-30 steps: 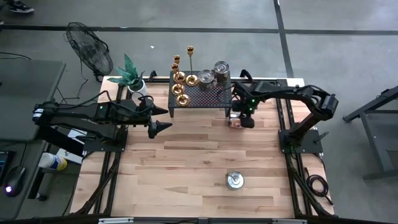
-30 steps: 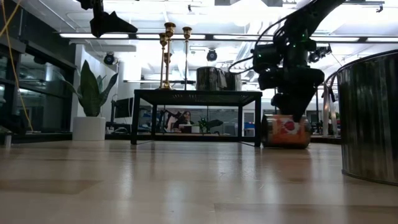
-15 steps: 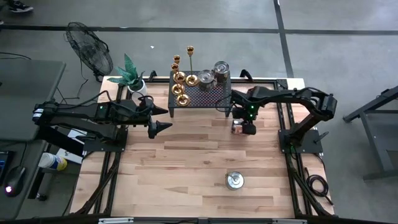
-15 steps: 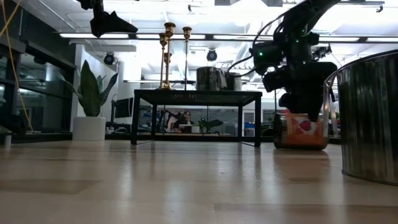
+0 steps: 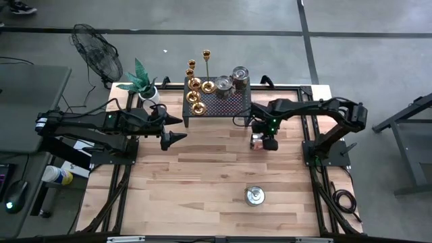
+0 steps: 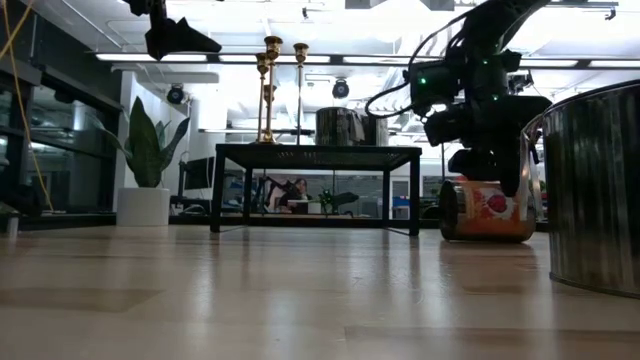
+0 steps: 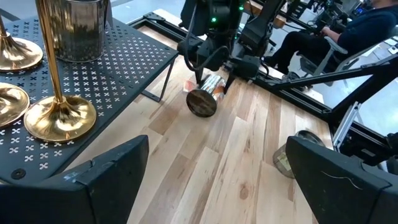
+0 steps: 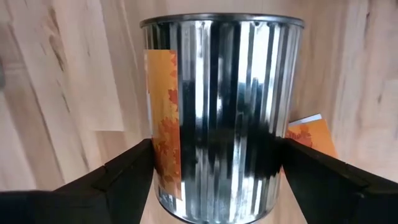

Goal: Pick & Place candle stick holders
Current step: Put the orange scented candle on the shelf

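**Gold candle holders are waiting on the little black stand**

The candle holders (image 5: 200,86) are standing together on the left part of a small black stand (image 5: 226,102) at the far edge of the desk (image 5: 202,175). They are shiny and gold. Several are tall and thin, with different heights.

The right tool (image 5: 262,140) is sitting just off the stand's right front corner, down at the desk. Its fingers are spread wide around a tin can (image 8: 221,112) with an orange label, one finger on each side. I cannot tell if it is squeezing the can or only sitting around it.

The left tool (image 5: 173,139) is hanging open wide near the left edge of the desk, close to the stand, holding nothing.

The holders look hard and smooth, so they may be slippery. The tall ones look tippy. I think the thin stem, low down near the round foot, is the best place to grab. A second can (image 5: 254,196) is sitting near the front edge.
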{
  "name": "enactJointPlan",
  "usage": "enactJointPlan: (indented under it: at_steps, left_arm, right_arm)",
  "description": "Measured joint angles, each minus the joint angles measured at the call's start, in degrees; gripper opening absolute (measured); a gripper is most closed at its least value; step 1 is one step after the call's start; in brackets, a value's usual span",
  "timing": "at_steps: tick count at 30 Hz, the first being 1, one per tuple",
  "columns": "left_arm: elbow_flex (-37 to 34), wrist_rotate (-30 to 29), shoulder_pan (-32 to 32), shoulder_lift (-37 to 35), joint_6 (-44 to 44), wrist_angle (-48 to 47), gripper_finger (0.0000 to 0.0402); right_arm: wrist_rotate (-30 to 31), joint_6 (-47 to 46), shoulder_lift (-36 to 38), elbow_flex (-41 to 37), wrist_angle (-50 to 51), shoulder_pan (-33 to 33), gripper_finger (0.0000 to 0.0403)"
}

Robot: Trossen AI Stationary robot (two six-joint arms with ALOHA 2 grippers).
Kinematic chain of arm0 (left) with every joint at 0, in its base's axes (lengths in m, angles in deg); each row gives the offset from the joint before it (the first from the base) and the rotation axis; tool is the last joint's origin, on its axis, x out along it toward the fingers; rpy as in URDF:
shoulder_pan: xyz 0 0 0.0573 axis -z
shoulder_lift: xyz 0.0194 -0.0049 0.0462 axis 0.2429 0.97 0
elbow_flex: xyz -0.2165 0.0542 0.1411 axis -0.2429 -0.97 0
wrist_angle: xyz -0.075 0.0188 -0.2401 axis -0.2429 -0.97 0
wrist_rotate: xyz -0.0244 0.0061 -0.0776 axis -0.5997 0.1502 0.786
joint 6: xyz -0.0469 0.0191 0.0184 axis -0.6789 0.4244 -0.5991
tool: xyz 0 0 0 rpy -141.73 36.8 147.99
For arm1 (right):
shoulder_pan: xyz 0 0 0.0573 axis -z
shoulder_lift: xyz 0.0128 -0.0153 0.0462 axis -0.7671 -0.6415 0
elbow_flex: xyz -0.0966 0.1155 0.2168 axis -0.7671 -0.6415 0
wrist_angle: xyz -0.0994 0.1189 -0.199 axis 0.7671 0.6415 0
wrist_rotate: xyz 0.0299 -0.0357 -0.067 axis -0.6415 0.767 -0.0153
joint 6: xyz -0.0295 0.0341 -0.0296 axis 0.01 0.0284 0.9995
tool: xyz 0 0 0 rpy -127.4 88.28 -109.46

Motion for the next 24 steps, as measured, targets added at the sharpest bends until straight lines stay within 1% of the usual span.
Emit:
enactJointPlan:
  at_steps: [3, 6, 11, 13, 18, 24]
  left_arm:
    - [0.0, 0.01, 0.02, 0.0, 0.46, 0.0, 0.0374]
    - [0.0, 0.0, 0.0, 0.0, 0.46, 0.02, 0.0374]
    - [0.0, 0.0, 0.0, 0.0, 0.46, 0.05, 0.0374]
    - [-0.01, -0.02, 0.0, 0.0, 0.48, 0.05, 0.0374]
    - [-0.02, -0.19, 0.01, -0.01, 1.14, 0.02, 0.0374]
    - [-0.02, -1.09, 0.02, 0.0, 1.29, 0.0, 0.0374]
  right_arm:
    - [-2.14, -2.07, 0.0, -0.65, -1.61, -0.39, 0.0314]
    - [-4.26, -2.49, 0.0, -1.56, -5.37, -2.26, 0.0314]
    - [-5.67, -4.63, 0.0, -2.6, -10.23, -4.26, 0.0314]
    - [-5.94, -5.79, 0.0, -3.32, -12.18, -4.84, 0.0314]
    - [-5.82, -8.99, 0.02, -3.63, -12.72, -6.05, 0.0315]
    - [-4.87, -9.66, 0.05, -3.63, -13.26, -8.41, 0.0315]
